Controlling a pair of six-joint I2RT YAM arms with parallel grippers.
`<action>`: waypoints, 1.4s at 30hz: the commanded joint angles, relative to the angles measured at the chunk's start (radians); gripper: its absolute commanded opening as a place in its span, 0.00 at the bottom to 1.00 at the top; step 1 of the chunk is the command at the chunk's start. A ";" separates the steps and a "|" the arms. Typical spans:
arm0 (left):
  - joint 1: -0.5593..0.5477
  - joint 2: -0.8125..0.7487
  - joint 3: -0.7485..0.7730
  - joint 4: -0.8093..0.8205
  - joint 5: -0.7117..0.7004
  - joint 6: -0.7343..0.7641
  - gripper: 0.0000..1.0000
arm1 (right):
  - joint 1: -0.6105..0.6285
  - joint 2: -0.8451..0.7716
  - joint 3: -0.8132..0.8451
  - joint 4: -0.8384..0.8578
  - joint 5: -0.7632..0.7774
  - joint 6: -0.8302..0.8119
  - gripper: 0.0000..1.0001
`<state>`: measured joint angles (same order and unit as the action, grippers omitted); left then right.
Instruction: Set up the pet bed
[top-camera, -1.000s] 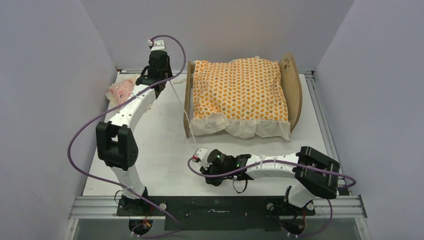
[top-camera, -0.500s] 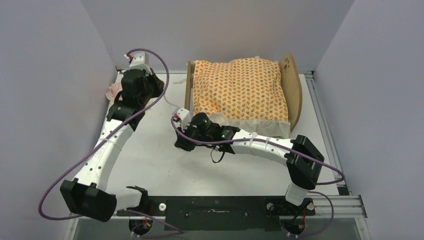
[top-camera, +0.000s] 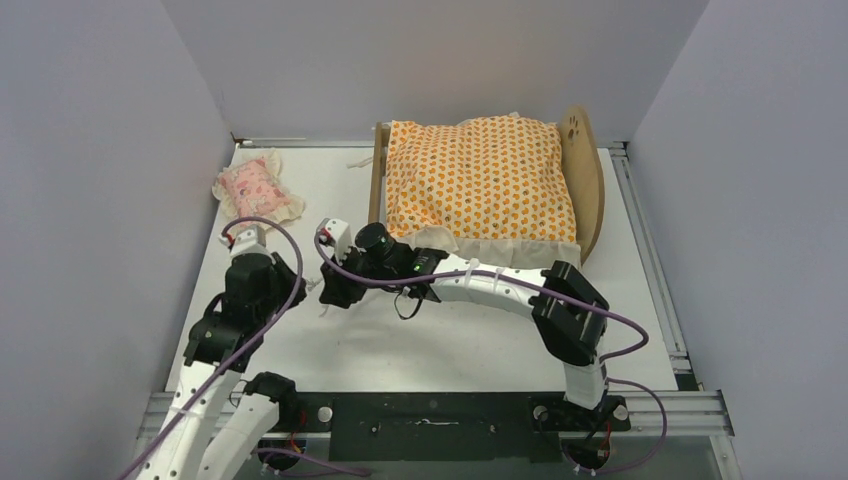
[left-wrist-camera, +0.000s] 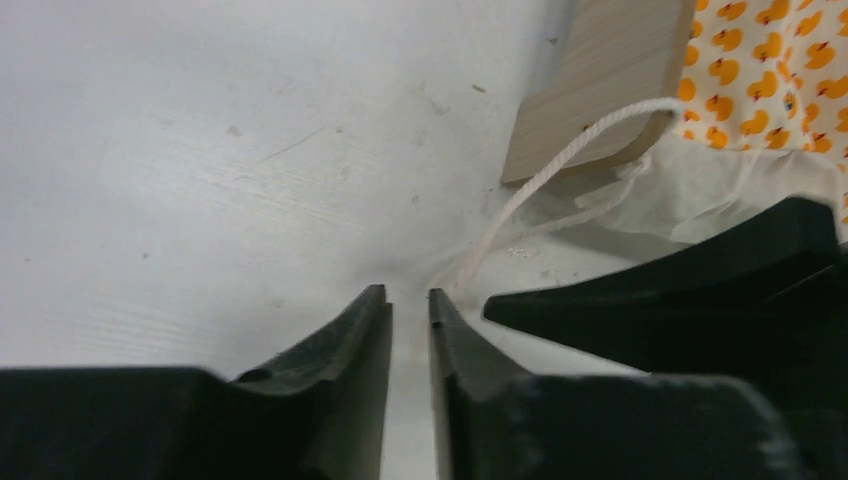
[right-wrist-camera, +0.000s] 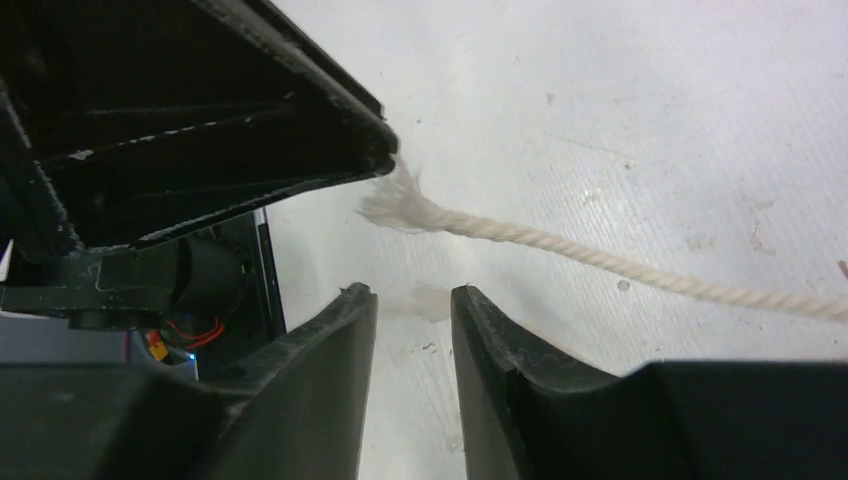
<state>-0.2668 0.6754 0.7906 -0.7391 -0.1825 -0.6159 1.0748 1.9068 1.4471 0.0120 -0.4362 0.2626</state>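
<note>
The pet bed, a plywood frame with a paw-print headboard, stands at the back right. The orange-patterned mattress covers its base. A white cord runs from the low footboard through the air to my left gripper's tips, and its frayed end is loose. My left gripper hovers well above the table with a narrow gap and nothing in it; it also shows in the top view. My right gripper faces it, slightly open and empty, just short of the cord end, left of the footboard in the top view.
The small pink frilled pillow lies at the back left of the white table. Grey walls close in the left, back and right. Both grippers' tips sit close together near the cord end.
My left arm has pulled back from the back-left corner to the front left, uncovering the pink pillow. My right gripper has moved forward and left, to beside the footboard.
</note>
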 joint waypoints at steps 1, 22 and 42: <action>0.002 -0.115 -0.048 -0.129 -0.100 -0.095 0.28 | -0.024 -0.113 0.051 -0.107 -0.024 -0.055 0.43; -0.039 0.268 0.087 0.433 0.158 0.083 0.69 | -1.035 -0.543 0.082 -0.614 0.418 -0.175 0.73; -0.187 0.715 0.227 0.630 -0.057 0.229 0.64 | -1.147 -0.377 0.006 -0.487 0.320 -0.108 0.57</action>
<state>-0.4213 1.3800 1.0229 -0.1814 -0.2138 -0.4038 -0.0891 1.5635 1.4719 -0.5457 -0.1143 0.1436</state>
